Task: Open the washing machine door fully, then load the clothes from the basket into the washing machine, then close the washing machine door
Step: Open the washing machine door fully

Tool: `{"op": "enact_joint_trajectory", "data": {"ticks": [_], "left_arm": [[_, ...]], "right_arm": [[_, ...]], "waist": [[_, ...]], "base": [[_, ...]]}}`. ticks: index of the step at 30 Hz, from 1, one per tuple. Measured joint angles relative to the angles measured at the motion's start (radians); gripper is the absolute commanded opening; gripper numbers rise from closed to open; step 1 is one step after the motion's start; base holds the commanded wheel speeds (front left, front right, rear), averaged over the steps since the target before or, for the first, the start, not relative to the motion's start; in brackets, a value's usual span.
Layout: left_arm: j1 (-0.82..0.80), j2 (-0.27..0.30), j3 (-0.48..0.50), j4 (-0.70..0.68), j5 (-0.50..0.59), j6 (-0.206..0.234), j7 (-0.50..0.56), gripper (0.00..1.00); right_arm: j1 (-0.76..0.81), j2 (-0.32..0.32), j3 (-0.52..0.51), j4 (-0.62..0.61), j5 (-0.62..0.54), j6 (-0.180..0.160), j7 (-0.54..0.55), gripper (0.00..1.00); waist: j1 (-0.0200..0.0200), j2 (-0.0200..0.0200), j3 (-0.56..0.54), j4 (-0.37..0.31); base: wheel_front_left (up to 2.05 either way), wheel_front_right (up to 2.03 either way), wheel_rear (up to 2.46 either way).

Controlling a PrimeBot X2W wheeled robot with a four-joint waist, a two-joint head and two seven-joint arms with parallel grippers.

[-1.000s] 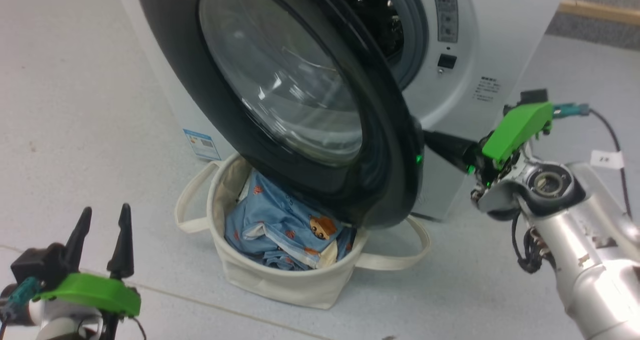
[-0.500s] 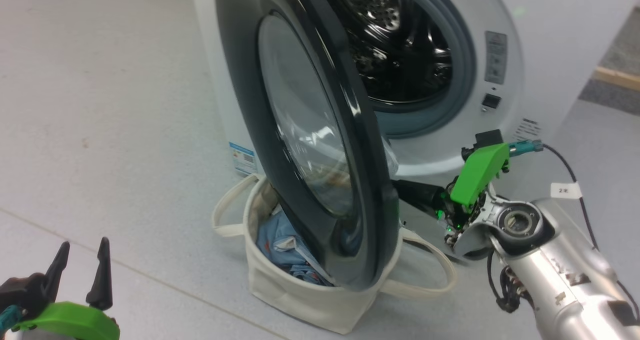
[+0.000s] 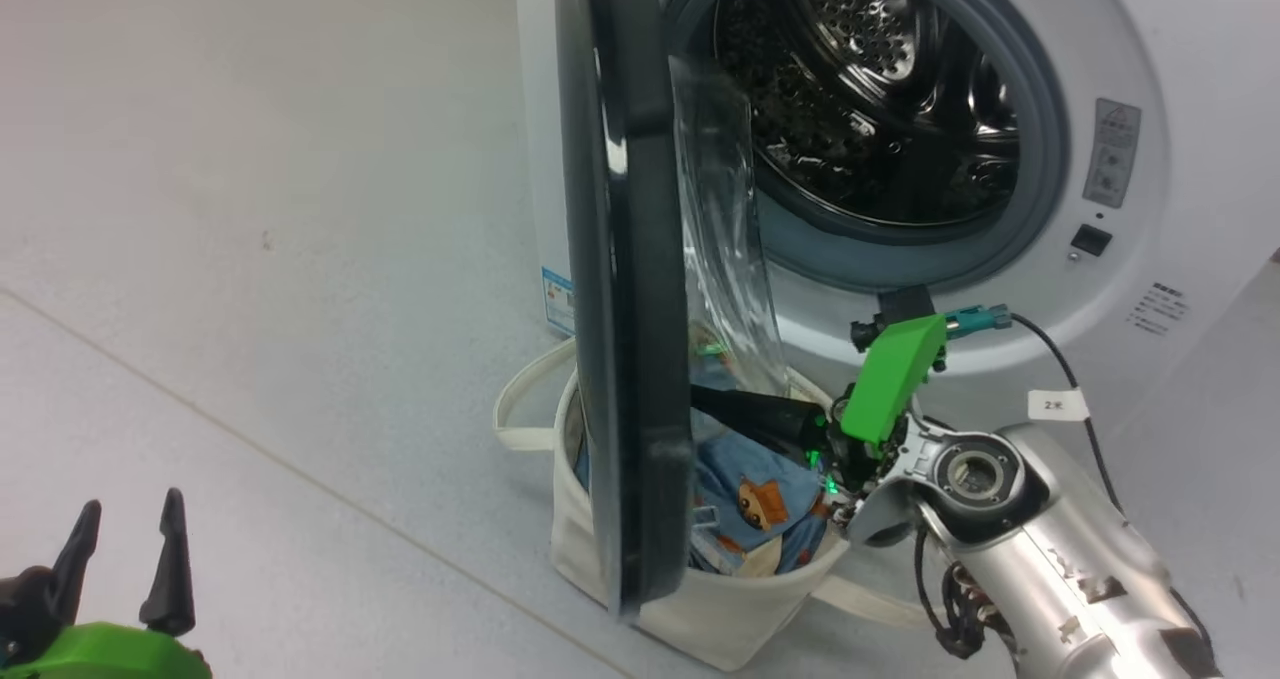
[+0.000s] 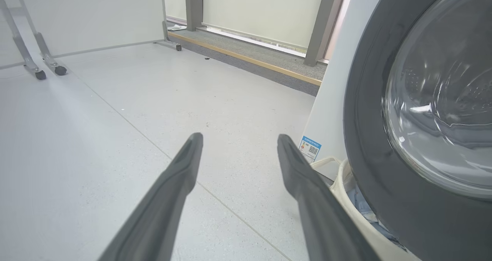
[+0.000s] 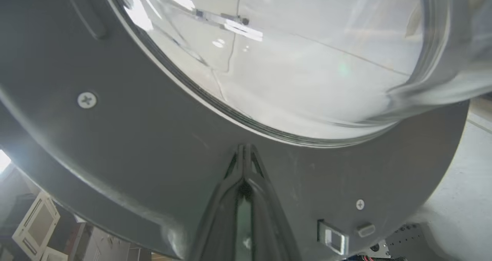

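Door (image 3: 620,289): stood open, edge-on; inner rim touched by right gripper (image 3: 700,399), pressed together.
Left gripper (image 3: 128,507): spread wide, nothing held.
Clothes (image 3: 745,479): piled in basket (image 3: 700,624).

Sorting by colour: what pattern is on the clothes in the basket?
Clothes: light blue, orange-brown cartoon-animal print; head view.

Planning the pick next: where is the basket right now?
Head view, lower centre: the basket sits on the floor before the washer, under the lower edge of the open door, the right end effector above it.
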Motion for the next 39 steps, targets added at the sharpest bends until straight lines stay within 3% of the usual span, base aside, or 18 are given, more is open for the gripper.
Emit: {"op": "enact_joint_trajectory", "data": {"ticks": [16, 26, 27, 28, 29, 30, 35, 39], "left_arm": [[0.052, 0.0, 0.032, -0.074, -0.04, 0.034, -0.001, 1.0], [0.056, 0.002, 0.03, -0.099, -0.049, 0.038, -0.001, 1.0], [0.056, 0.002, 0.029, -0.099, -0.049, 0.038, -0.001, 1.0], [0.056, 0.002, 0.027, -0.099, -0.049, 0.037, 0.0, 1.0], [0.056, 0.002, 0.025, -0.098, -0.049, 0.037, 0.0, 1.0], [0.056, 0.002, 0.022, -0.097, -0.049, 0.037, 0.001, 1.0], [0.054, 0.003, -0.004, -0.083, -0.049, 0.032, 0.008, 1.0], [0.049, 0.004, -0.014, -0.073, -0.049, 0.027, 0.008, 1.0]], "right_arm": [[-0.062, 0.065, 0.084, 0.005, 0.052, 0.0, 0.004, 0.0], [-0.068, 0.068, 0.117, 0.004, 0.07, 0.0, -0.063, 0.0], [-0.068, 0.068, 0.112, 0.003, 0.066, 0.0, -0.075, 0.07], [-0.067, 0.066, 0.105, -0.002, 0.06, 0.0, -0.086, 0.33], [-0.065, 0.062, 0.098, -0.01, 0.053, 0.0, -0.099, 0.91], [-0.063, 0.056, 0.093, -0.023, 0.043, 0.0, -0.115, 1.0], [0.005, -0.026, 0.07, -0.11, -0.082, 0.0, -0.25, 1.0], [0.076, -0.111, 0.034, -0.175, -0.285, 0.0, -0.492, 1.0]], "waist": [[0.0, 0.0, 0.044, 0.026], [0.0, 0.0, 0.035, 0.02], [-0.0001, 0.0, 0.033, 0.019], [-0.0001, 0.0, 0.029, 0.017], [-0.0001, 0.0, 0.026, 0.014], [-0.0001, 0.0, 0.022, 0.012], [-0.0001, 0.0, 0.0, -0.003], [-0.0001, 0.0, -0.016, -0.017]], "base": [[0.0, 0.0, 0.0], [0.0, 0.0, 0.0], [0.0, 0.0, 0.0], [0.0, 0.0, 0.0], [0.0, 0.0, 0.0], [0.0, 0.0, 0.0], [0.0, 0.0, 0.0], [0.0, 0.0, 0.0]]}}
